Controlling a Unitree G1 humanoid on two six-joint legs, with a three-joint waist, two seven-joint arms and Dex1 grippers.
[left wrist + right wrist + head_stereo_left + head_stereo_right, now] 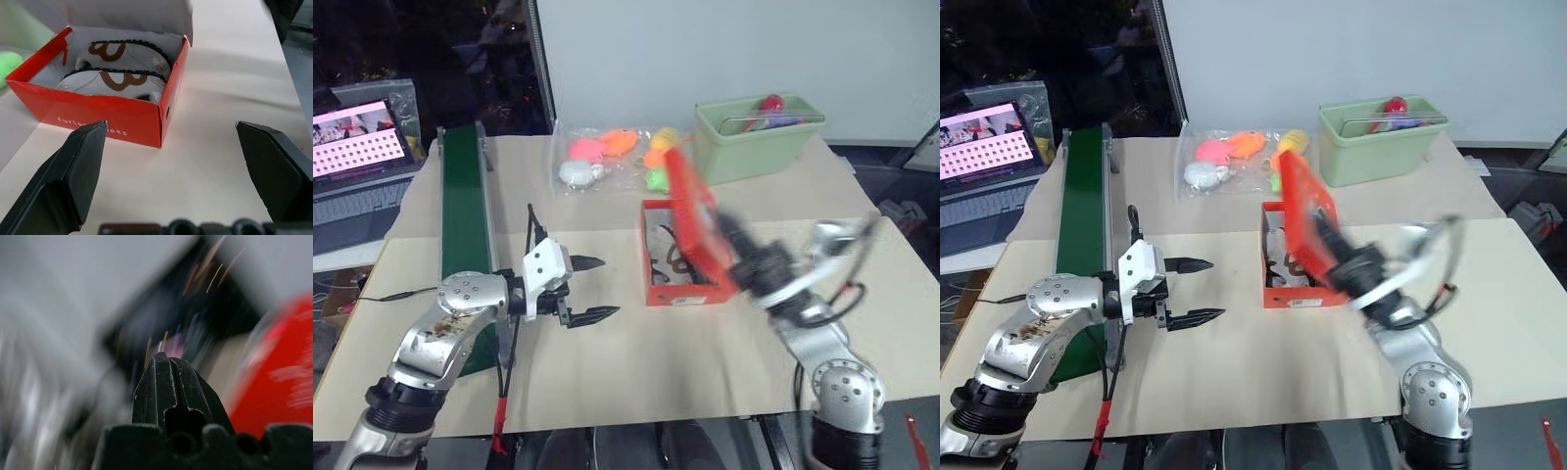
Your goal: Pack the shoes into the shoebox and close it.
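Note:
The red-orange shoebox (677,292) stands mid-table with its hinged lid (688,201) raised and tilted over the opening. Both whitish shoes (122,78) with dark soles lie side by side inside it. My left gripper (595,289) hangs open and empty to the box's left, its fingertips pointing at the box from a short distance away. My right gripper (166,360) is shut with nothing in it. It shows blurred right beside the red outer face of the lid (279,382); I cannot tell whether it touches.
A green conveyor strip (463,211) runs along the table's left side. Clear bags of bright toys (607,155) and a pale green bin (754,137) sit at the back. A laptop (362,147) stands off the table at far left.

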